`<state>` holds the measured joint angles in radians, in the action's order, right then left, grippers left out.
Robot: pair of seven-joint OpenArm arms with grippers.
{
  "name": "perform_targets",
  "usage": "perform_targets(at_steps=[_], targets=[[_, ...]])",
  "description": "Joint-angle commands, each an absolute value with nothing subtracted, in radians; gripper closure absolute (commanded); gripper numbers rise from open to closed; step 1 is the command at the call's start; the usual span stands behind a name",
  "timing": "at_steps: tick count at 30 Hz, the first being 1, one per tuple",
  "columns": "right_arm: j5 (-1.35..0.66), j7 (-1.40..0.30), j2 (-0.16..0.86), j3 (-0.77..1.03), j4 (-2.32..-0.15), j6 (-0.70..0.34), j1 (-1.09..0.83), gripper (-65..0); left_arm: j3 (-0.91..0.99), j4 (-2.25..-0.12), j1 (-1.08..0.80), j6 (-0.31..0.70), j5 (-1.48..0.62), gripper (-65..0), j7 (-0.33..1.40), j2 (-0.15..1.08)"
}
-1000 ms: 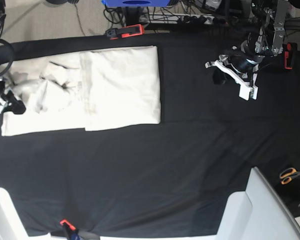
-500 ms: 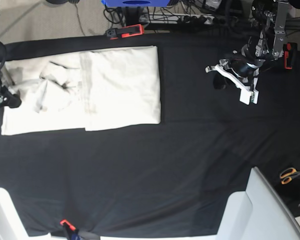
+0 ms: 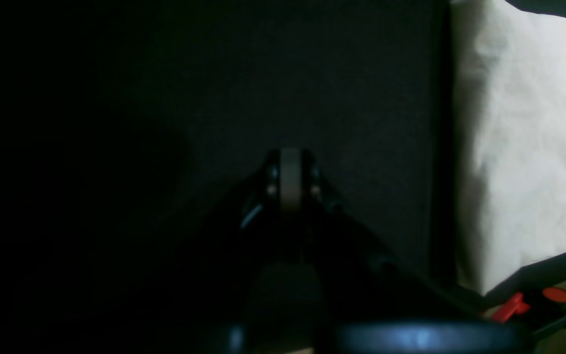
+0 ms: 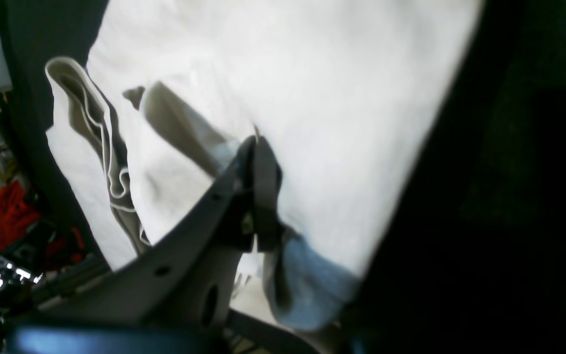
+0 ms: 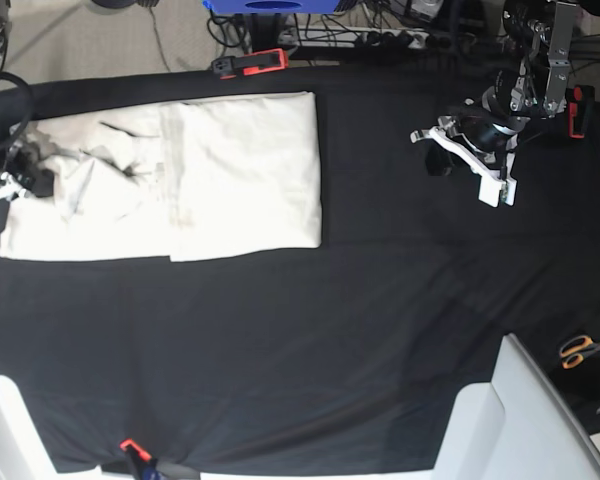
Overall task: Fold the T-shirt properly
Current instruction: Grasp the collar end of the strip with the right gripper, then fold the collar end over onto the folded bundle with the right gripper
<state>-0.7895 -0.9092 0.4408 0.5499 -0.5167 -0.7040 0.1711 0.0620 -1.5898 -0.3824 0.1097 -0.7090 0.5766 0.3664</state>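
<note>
In the base view, at the far left edge, the right pincer (image 5: 20, 180) sits at the left end of the T-shirt (image 5: 230, 170). In the right wrist view its two fingers (image 4: 263, 191) are pressed together, and the cream cloth (image 4: 312, 98) bunches up right at them. It looks like it pinches a fold of the cloth, but the view is blurry there.

The T-shirt lies in the upper left of the base view on the black tabletop (image 5: 330, 340). It is folded into a long shape. Its left part is wrinkled and its right part is flat and smooth.

Just above the T-shirt, at the top edge of the tabletop, is a black and red clamp (image 5: 250, 63). Another small red clamp (image 5: 132, 448) is at the bottom left edge.

In the upper right of the base view, the left pincer (image 5: 470, 155) hangs over the bare black cloth, well apart from the T-shirt. In the left wrist view its fingers (image 3: 290, 179) are closed tight with nothing between them. The T-shirt (image 3: 519, 147) shows at the right side of that view.

At the far right edge, low down, lie orange scissors (image 5: 583, 350).
</note>
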Motion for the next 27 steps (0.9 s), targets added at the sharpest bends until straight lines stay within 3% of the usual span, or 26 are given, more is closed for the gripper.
perform_targets(at_steps=[1,5,13,18,27], targets=[[-0.768,-0.924,0.460,0.547,-0.524,-0.698,0.179,-1.8,0.071,-1.603,-0.383,0.120,-0.719,0.0,0.562,0.378],[-0.766,-0.929,0.455,0.542,-0.616,-0.698,0.160,-0.3,0.077,-1.604,-0.387,0.120,-0.719,0.0,0.562,0.386],[-0.765,-0.926,0.369,0.538,-1.026,-0.698,-0.007,-0.3,0.079,-1.610,-0.389,0.120,-0.719,0.0,0.562,0.421],[-0.705,-0.924,0.351,0.427,-1.276,-0.688,-0.068,-0.3,0.093,-1.613,-0.412,0.120,-0.719,0.0,0.564,0.444],[-0.493,-0.932,0.242,0.286,-1.615,-0.392,-0.157,-0.3,0.242,-1.679,-0.532,0.120,-0.719,0.0,0.565,0.449]])
